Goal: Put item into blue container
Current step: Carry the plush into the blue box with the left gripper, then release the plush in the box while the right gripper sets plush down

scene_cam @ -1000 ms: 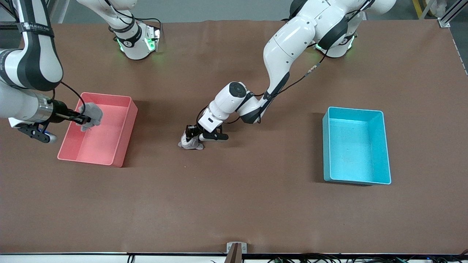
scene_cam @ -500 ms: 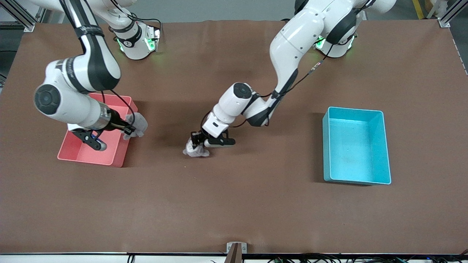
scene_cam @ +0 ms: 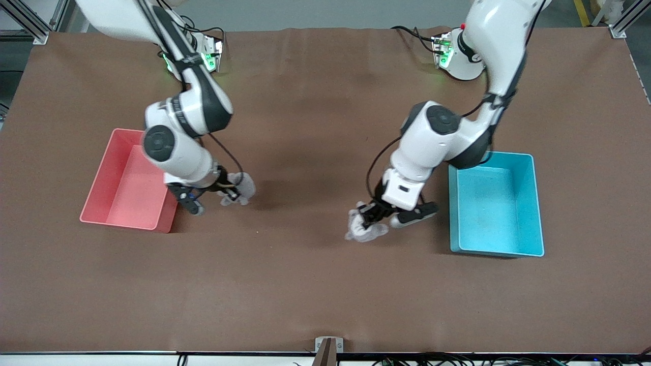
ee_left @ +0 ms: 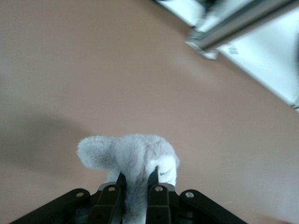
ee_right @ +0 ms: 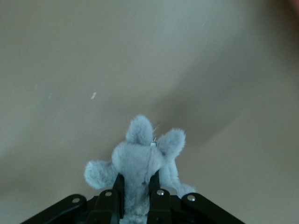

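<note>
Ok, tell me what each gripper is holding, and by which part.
Left gripper: shut on a grey plush toy, pinched at its upper middle. Right gripper: shut on another grey plush toy, gripped around its body.

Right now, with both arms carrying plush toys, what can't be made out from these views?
- Left tool: in the front view the grey plush toy covers its fingertips.
- That toy's lower body: cut off by the left wrist view's edge.
- Right tool: partly under its own arm in the front view, shut on the second plush toy.
- Blue container: absent from both wrist views.
</note>
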Robot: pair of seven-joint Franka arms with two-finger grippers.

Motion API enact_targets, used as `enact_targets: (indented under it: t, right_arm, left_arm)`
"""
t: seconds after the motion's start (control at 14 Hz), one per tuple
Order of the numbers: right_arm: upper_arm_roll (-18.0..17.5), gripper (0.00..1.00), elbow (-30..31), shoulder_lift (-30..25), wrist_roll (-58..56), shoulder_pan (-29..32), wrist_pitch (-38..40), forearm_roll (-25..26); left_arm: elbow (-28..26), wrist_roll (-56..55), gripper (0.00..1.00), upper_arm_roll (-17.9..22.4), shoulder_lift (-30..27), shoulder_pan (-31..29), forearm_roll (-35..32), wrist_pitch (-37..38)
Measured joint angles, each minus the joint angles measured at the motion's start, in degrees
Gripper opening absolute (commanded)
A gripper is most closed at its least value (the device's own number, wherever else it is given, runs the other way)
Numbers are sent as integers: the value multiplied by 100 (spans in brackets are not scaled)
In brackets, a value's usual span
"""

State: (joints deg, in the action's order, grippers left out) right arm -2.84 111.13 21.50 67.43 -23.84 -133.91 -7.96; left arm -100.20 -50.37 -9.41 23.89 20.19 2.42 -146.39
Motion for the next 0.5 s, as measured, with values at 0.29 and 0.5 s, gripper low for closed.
enact_targets:
  t: [0.29,0.5]
  right_arm:
    - [14,0,-720,886,1444,-846,-279,14]
    - [25,1,-1417,1440,2271,-1185,-273,82]
  left_arm:
    - [-225,1679,2,14,-664,-1161,0,1896]
    - [-489,2714,9,27,-548,-1929,-97,2132]
